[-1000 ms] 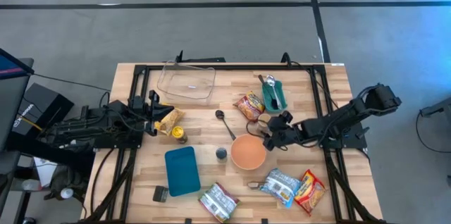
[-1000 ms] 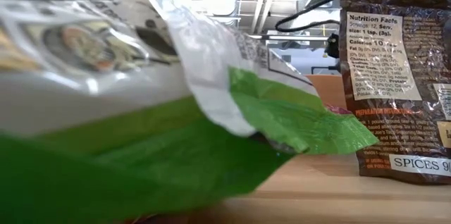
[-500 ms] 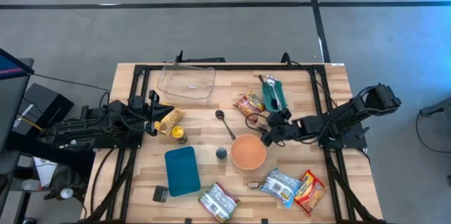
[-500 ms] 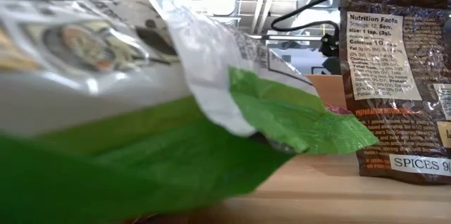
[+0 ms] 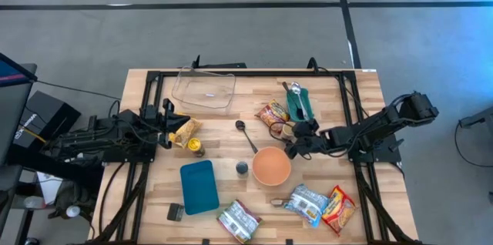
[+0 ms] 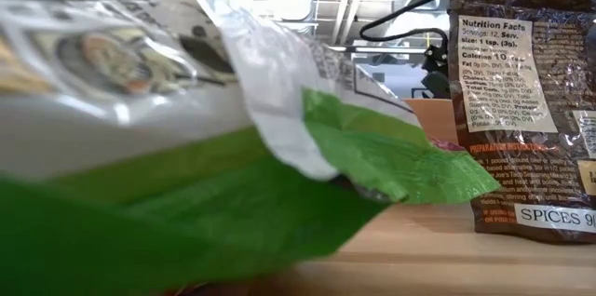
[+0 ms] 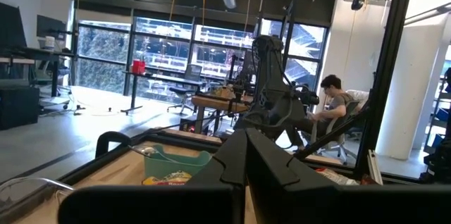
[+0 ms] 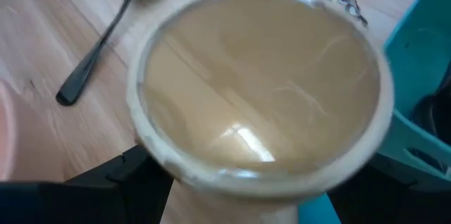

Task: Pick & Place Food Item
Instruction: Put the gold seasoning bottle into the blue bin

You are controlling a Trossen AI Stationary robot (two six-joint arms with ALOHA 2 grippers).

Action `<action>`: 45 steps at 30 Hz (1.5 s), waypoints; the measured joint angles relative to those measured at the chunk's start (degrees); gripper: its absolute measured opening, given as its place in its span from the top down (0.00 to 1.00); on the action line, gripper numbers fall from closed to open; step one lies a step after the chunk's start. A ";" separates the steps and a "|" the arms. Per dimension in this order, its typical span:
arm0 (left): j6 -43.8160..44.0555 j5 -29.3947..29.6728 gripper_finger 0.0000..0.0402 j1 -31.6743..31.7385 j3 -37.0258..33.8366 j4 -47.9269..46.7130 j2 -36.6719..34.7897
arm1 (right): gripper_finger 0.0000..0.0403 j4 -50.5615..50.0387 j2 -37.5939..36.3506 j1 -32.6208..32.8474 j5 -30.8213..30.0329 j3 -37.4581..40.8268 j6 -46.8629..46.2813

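Note:
A tan round cup (image 8: pixel 257 90) stands on the wood beside a red snack bag (image 5: pixel 272 114). In the right wrist view it fills the picture. My right gripper (image 5: pixel 294 140) is open and slants down at the cup from the table's right. One dark finger (image 8: pixel 123 178) shows on each side of the cup's lower body; whether they touch it, I cannot tell. My left gripper (image 5: pixel 171 122) waits shut at the left, next to a yellow snack bag (image 5: pixel 185 131), with nothing between its fingers (image 7: pixel 246 164).
An orange bowl (image 5: pixel 271 166) sits just near of the right gripper, and a black spoon (image 5: pixel 246 135) lies left of it. A teal bin (image 5: pixel 299 103) and a clear container (image 5: pixel 204 89) stand far. A teal lid (image 5: pixel 199 186) and several food packets (image 5: pixel 306 203) lie near. Bags (image 6: pixel 233 147) block the low view.
My right gripper has gone a little toward the table's far edge, away from the orange bowl's rim and up to the cup, rolling slightly. Its fingers stay as wide apart as before.

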State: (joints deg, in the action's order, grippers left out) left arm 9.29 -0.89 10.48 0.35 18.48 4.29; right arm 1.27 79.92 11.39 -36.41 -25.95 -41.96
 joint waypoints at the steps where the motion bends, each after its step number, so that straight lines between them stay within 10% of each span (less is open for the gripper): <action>1: 0.01 0.00 1.00 -0.02 -0.01 0.00 0.00 | 0.23 0.51 0.00 0.26 -0.31 0.67 -0.37; 26: 0.01 0.00 1.00 -0.01 0.00 0.04 0.00 | 0.23 13.01 0.00 1.45 -5.60 7.41 3.43; 45: 0.00 0.02 1.00 -0.02 0.00 0.04 0.00 | 0.13 13.02 0.02 -4.12 1.89 7.38 4.67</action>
State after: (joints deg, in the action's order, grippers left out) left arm 9.29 -0.87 10.46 0.35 18.52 4.29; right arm 14.29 79.94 7.27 -34.52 -18.57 -37.28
